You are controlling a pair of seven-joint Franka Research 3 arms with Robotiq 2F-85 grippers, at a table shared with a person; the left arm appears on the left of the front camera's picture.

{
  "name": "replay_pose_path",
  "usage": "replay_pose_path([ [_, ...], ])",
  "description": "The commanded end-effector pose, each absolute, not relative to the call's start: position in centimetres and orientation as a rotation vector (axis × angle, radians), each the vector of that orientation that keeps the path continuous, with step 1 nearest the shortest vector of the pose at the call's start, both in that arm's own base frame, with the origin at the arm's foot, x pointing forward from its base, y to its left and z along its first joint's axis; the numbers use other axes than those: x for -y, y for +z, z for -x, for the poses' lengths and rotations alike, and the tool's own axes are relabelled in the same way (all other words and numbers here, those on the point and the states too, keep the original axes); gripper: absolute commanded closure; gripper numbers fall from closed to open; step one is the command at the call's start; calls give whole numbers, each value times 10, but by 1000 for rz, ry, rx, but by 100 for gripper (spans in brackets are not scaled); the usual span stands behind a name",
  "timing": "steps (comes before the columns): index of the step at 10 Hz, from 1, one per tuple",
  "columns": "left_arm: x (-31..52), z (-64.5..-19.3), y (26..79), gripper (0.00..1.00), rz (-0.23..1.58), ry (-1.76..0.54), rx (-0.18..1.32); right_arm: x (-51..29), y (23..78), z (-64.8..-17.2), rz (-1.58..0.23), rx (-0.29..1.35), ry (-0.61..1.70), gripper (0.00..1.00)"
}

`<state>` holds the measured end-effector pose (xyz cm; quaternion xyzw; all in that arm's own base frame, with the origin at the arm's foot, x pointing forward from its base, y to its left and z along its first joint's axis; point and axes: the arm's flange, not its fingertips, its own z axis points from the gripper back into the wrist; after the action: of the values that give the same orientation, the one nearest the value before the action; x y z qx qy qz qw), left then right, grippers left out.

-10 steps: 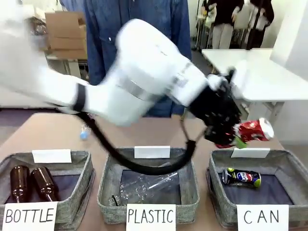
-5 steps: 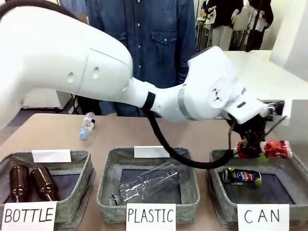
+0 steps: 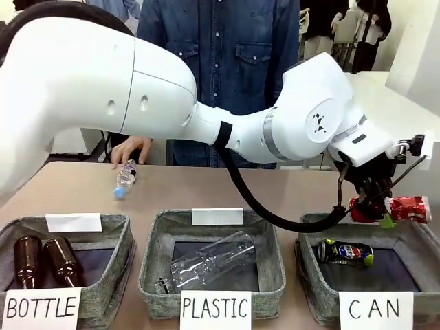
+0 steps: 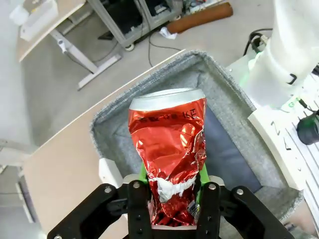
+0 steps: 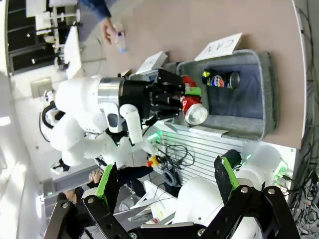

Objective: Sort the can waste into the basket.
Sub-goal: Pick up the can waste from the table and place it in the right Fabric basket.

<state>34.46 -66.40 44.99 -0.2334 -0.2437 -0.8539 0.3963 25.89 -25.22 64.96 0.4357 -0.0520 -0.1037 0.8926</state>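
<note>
While the left gripper (image 4: 169,199) pinches the dented red can (image 3: 399,208) above the CAN basket (image 3: 412,237), over its far rim, open the gripper and let the can drop into the basket. The right gripper (image 5: 167,184) waits wide open, empty.

The red can (image 3: 399,208), crumpled, with a silver top, is held lying sideways in the air above the far right part of the grey basket (image 3: 313,289) signed "CAN". The dark blue can (image 3: 344,252) lies on its side on that basket's dark floor, near its far left corner.
</note>
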Motion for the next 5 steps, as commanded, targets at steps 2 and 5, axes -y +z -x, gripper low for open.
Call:
replay_pose_path([
  [2, 661, -345, 453, 0, 628, -2202, 622, 250, 653, -261, -921, 102, -230, 0],
  [5, 654, -344, 453, 0, 634, -2198, 618, 250, 653, -261, -921, 102, -230, 0],
])
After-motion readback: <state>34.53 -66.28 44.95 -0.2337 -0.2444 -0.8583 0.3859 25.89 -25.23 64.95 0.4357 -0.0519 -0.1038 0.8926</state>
